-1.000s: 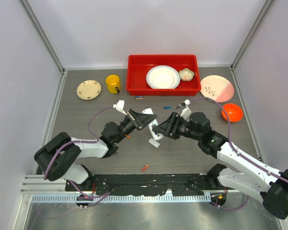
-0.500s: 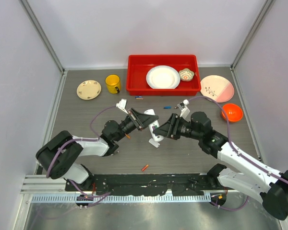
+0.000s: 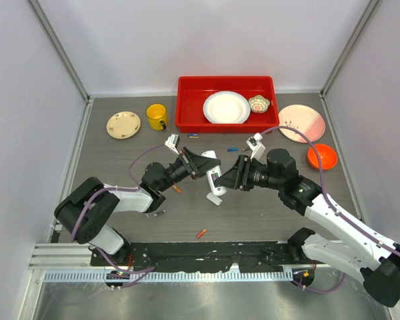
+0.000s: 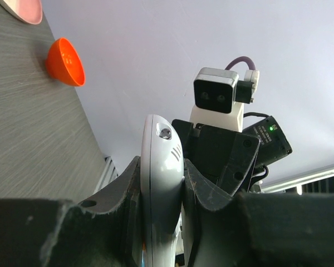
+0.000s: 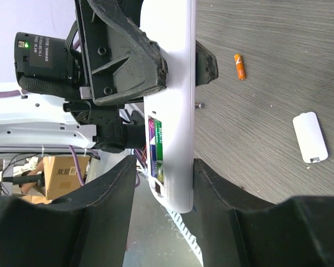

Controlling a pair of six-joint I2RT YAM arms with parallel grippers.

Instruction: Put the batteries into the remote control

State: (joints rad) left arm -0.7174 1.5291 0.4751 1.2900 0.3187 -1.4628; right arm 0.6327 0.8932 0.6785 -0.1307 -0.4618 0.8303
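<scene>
The white remote control point(image 3: 215, 181) is held off the table between both arms. My left gripper point(image 3: 203, 163) is shut on its upper end; in the left wrist view the jaws clamp both faces of the remote point(image 4: 158, 144). My right gripper point(image 3: 228, 179) straddles the lower end, open, one finger point(image 5: 209, 183) touching and a gap at the other. In the right wrist view the remote point(image 5: 175, 83) shows green and purple batteries point(image 5: 156, 147) in its open compartment. The white back cover point(image 5: 310, 137) lies on the table. Loose batteries lie around: orange point(image 3: 201, 233), orange point(image 5: 240, 65), blue point(image 3: 233, 149).
A red tray point(image 3: 187, 113) at the back holds a white plate point(image 3: 225, 107) and a small bowl point(image 3: 259, 103). A yellow mug point(image 3: 157, 117) and cream plate point(image 3: 123, 124) stand back left. A pink plate point(image 3: 301, 123) and orange bowl point(image 3: 322, 156) are at the right.
Both grippers and the remote have stayed in nearly the same place. The hold on the remote looks the same.
</scene>
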